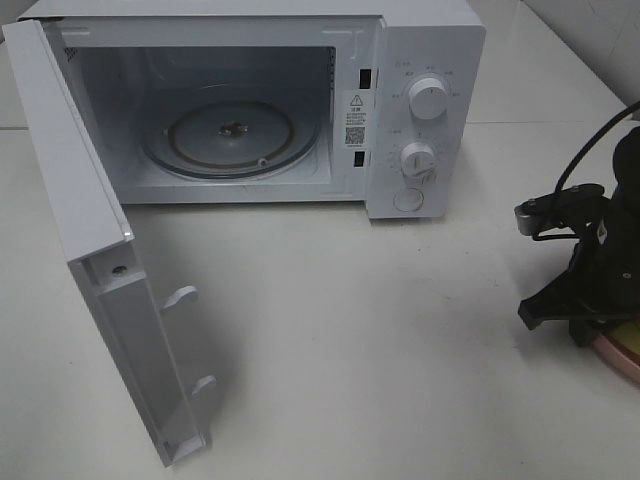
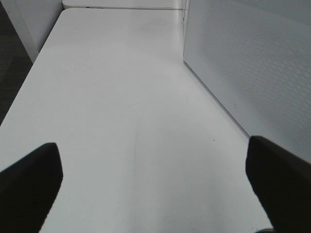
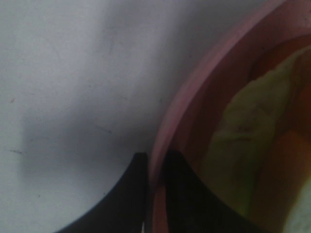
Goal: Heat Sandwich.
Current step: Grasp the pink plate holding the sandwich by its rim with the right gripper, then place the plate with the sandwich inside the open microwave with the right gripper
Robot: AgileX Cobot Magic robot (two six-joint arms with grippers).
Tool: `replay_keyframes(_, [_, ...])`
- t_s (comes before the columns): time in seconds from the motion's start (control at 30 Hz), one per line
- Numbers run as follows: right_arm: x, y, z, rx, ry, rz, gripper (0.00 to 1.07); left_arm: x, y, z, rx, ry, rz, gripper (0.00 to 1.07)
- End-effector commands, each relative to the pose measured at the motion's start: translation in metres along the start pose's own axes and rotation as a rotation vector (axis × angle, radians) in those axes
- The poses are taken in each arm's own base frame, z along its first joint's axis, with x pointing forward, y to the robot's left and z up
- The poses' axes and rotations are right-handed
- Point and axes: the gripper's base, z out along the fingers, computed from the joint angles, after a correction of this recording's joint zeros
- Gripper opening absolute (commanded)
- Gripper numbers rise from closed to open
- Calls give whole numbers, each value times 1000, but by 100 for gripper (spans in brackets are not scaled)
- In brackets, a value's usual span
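Note:
The sandwich (image 3: 243, 131) fills the right side of the right wrist view up close, pale green and reddish layers lying on the pink plate (image 3: 194, 82). My right gripper (image 3: 153, 162) is shut on the plate's rim, one finger outside it and one inside. In the high view the plate (image 1: 622, 358) peeks out at the table's right edge under my right gripper (image 1: 590, 325), which hides most of the sandwich. My left gripper (image 2: 155, 179) is open over bare table with nothing between its fingers; the high view does not show it.
The white microwave (image 1: 425, 110) stands at the back with its door (image 1: 110, 260) swung wide open to the left. Its glass turntable (image 1: 232, 135) holds nothing. The door's outer panel (image 2: 252, 73) rises close beside my left gripper. White table (image 1: 380, 340) lies between microwave and plate.

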Motion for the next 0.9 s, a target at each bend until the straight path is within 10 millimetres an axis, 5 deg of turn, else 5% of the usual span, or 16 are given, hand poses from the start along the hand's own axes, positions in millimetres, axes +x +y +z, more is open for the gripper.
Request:
replay_keyframes(0.03, [1, 0, 2, -1, 5, 11, 0, 1, 0, -4, 8, -37, -1, 98])
replay_keyframes(0.9, [2, 6, 0, 61, 23, 1, 0, 1, 0, -4, 8, -37, -1, 98])
